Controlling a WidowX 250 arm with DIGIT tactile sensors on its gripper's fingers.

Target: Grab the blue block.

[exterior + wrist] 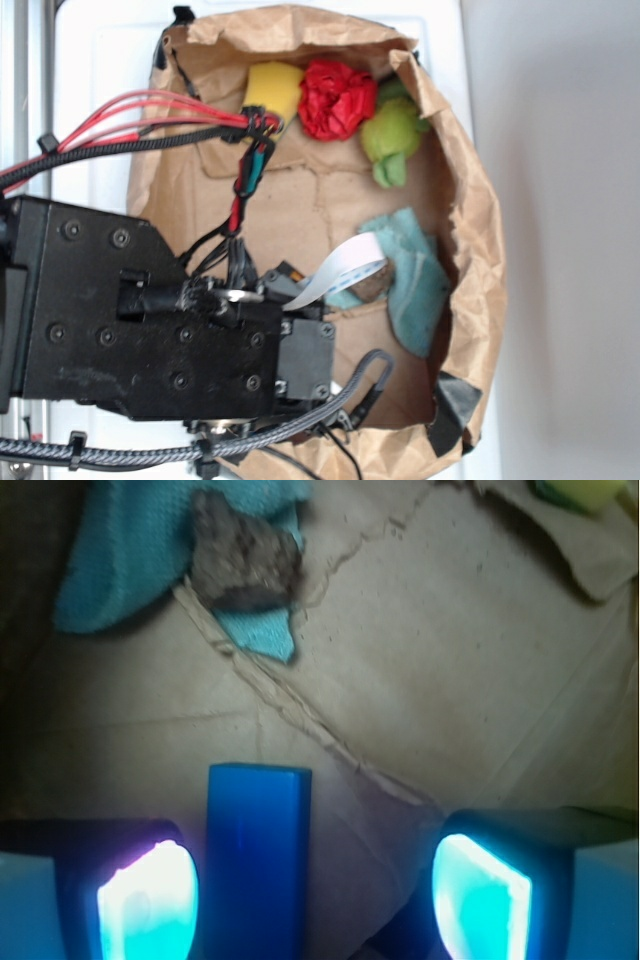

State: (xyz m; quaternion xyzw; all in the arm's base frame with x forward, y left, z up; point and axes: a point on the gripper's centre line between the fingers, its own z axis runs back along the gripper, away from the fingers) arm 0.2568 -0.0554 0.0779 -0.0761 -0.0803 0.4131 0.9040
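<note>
The flat, bright blue rectangular block lies on the crumpled brown paper between the spread, empty fingers, much closer to the left-hand pad in the wrist view. Best to centre the gripper over it, descend, then close squarely on its long smooth faces.

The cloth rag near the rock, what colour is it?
Teal-green; the cloth rag shows best in the wrist view.

Against creased tan-brown paper lay a yellow sponge, a crumpled red ball, a lime-green plush, a teal cloth rag under a mottled grey-brown rock, and the solid bright blue block between glowing cyan-white fingers.
</note>
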